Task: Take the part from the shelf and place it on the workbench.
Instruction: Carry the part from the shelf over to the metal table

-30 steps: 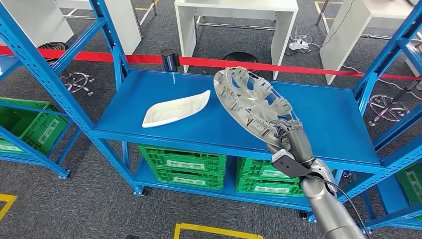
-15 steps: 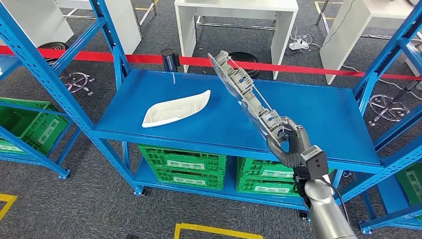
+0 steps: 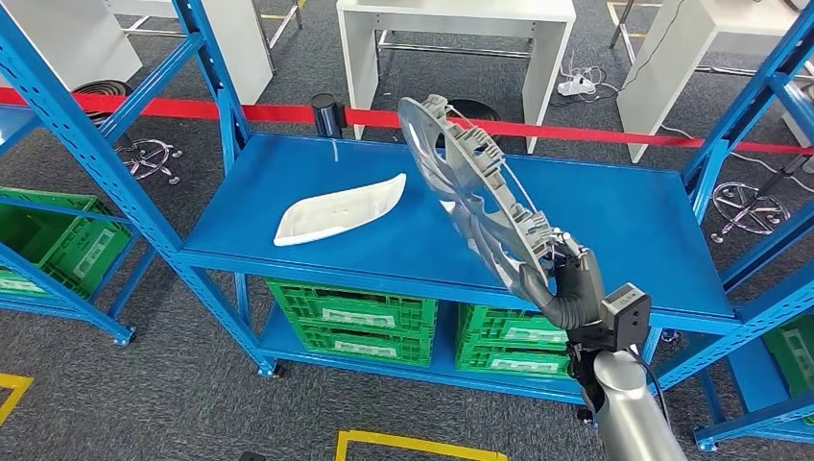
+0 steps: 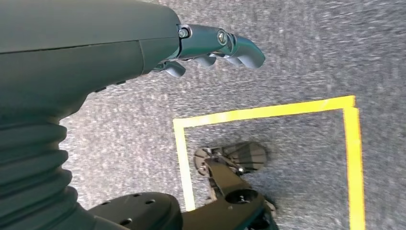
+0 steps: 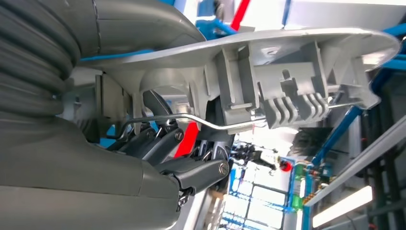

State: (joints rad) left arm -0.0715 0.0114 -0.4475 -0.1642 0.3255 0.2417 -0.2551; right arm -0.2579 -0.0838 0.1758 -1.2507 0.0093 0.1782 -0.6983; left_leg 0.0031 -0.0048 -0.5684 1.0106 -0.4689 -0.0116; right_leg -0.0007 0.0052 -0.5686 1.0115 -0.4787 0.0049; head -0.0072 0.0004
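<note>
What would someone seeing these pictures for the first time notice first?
The eye goes first to the large round grey plastic wheel cover, tilted up on edge above the blue metal shelf and gripped at its lower rim by the right hand. Next comes the white curved plastic part lying flat on the shelf's left half, then the green plastic crates on the level below.

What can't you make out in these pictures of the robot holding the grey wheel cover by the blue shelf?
- Right hand fingers: the wheel cover rim hides part of the grip in the head view.
- Shelf top behind the cover: hidden, head view.
- Workbench for placing: cannot be told.
- Green crates: label text too small.
- Left hand: fingers partly behind its grey cover, left wrist view.
</note>
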